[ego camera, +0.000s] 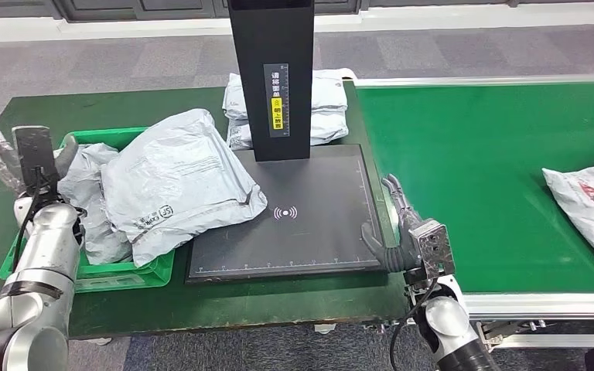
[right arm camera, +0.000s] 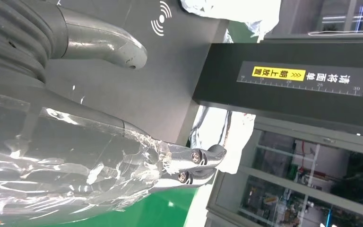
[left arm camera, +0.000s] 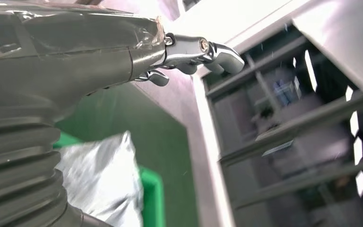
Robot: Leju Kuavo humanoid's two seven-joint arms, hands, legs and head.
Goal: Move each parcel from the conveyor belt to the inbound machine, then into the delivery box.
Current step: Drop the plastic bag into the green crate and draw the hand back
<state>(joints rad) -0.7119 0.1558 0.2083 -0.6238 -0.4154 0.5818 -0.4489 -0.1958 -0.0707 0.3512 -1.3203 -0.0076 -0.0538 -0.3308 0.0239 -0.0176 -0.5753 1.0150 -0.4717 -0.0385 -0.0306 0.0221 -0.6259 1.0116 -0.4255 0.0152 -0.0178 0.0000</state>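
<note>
Starting nearest the robot: right hand [ego camera: 393,224] sits at the near right edge of the inbound machine [ego camera: 317,232], fingers spread, thumb apart, nothing in it; the right wrist view agrees. Left hand [ego camera: 4,154] is raised beside the far left corner of the delivery box [ego camera: 147,272], fingers apart and bare, nothing held.

The green delivery box is already heaped with grey parcels. One large grey parcel [ego camera: 178,182] lies on top, its corner hanging over the box rim onto the scan plate, so judged dropped but not fully settled inside. The scan plate otherwise carries no parcel.

On the conveyor belt [ego camera: 472,170], one white parcel [ego camera: 592,205] with red print waits at the right edge, well apart from the right hand. Judgement: several parcels done, at least this one left; the next cycle calls for a reach right to the belt.

Farther back, behind the machine's black column [ego camera: 272,77], a stack of grey parcels [ego camera: 321,108] lies on the table; I can't tell if those count as done.

Writing: a wireless scan symbol [ego camera: 285,212] is printed on the plate, with ruler ticks along the plate edges. A yellow-and-white Chinese label [ego camera: 278,100] runs down the column, asking for the waybill to be placed face up. The big parcel has a black printed logo, unreadable.
</note>
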